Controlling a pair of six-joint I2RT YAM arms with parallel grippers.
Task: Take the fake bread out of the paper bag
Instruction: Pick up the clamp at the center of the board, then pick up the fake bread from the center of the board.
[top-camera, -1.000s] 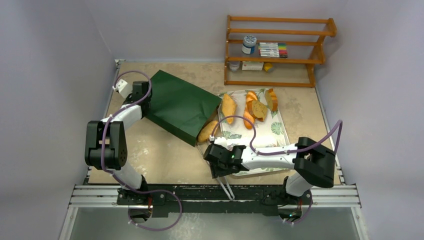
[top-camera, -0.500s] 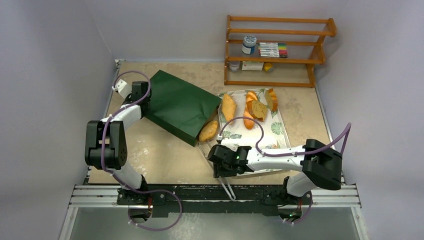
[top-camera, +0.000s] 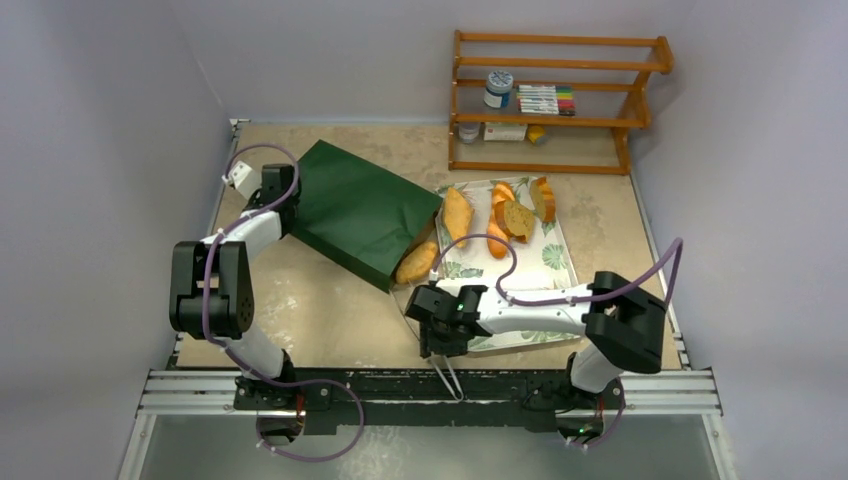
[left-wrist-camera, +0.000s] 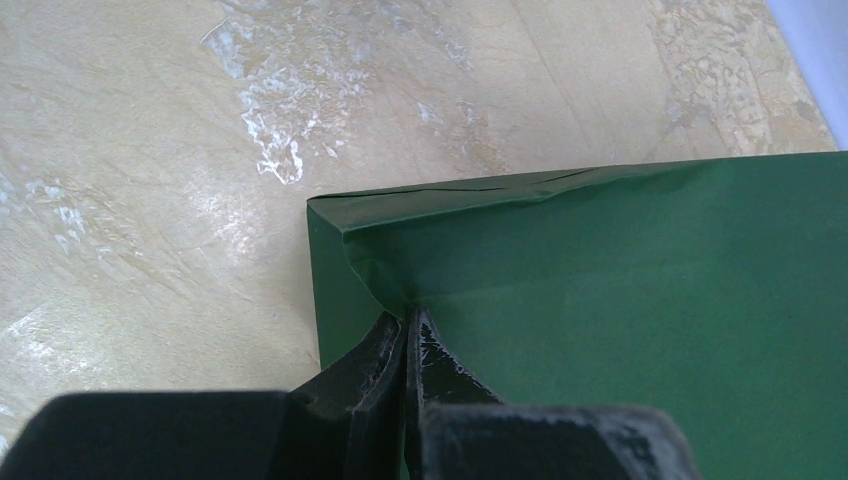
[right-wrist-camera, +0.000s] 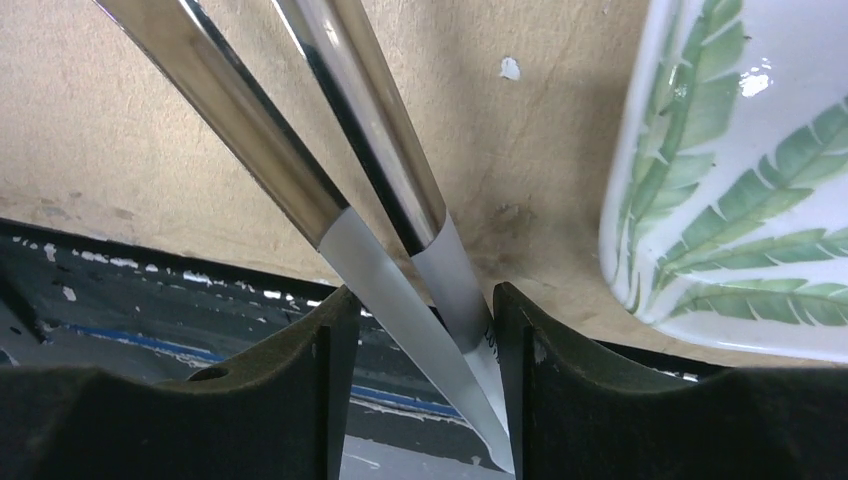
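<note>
The dark green paper bag (top-camera: 360, 210) lies flat at the left of the table, mouth toward the tray. One golden loaf (top-camera: 416, 262) sticks out of its mouth. Other bread pieces, a loaf (top-camera: 457, 215) and a brown slice (top-camera: 518, 218) among them, lie on the leaf-patterned tray (top-camera: 555, 262). My left gripper (top-camera: 290, 198) is shut on the bag's far left corner, pinching the green paper (left-wrist-camera: 620, 290) at its tips (left-wrist-camera: 408, 320). My right gripper (top-camera: 440, 345) is part open round metal tongs (right-wrist-camera: 250, 130) near the table's front edge; both tong arms lie between my fingers (right-wrist-camera: 425, 300).
A wooden shelf (top-camera: 560, 100) with a jar, markers and small boxes stands at the back right. The tray's rim (right-wrist-camera: 740, 200) is just right of my right gripper. The tongs' joined end (top-camera: 456, 392) hangs over the black front rail (top-camera: 430, 385).
My right arm swung a little right and came back, and the gripper with the tongs now sits slightly further left. The left gripper, the bag and the loaf have not moved.
</note>
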